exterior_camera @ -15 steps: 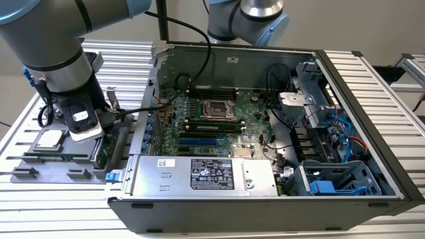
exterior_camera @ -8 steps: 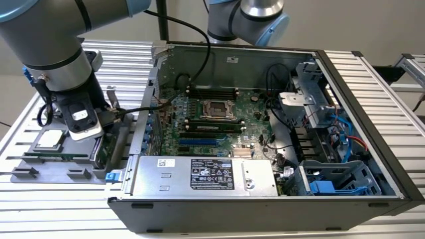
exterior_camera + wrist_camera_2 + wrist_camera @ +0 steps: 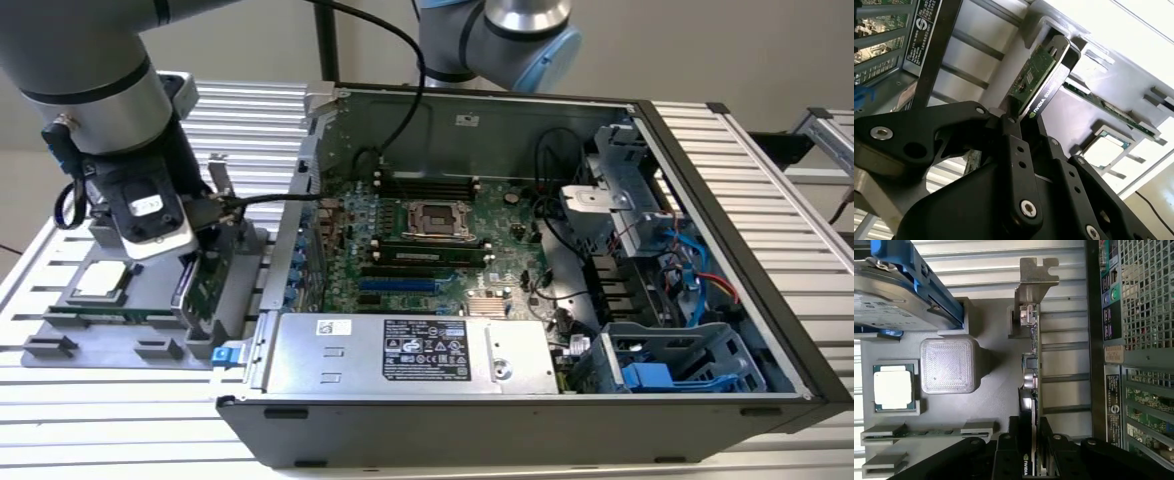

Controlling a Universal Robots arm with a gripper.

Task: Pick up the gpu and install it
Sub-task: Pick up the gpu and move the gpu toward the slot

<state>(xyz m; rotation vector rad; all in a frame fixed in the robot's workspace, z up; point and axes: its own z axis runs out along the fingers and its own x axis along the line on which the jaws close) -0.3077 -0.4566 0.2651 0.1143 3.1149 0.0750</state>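
The gripper is clenched on the gpu, its black fingers pressing both faces around the middle of the card's length. The gpu stands on edge at the grey tray, along the tray's side nearest the computer case; a processor chip lies flat on that tray

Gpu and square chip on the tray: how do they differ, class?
The gpu stands on edge; the chip lies flat in its recess. The gpu is long and green with a metal bracket; the chip is square with a silver top. The pincer clamps the gpu; the chip is untouched. Both sit on the tray.
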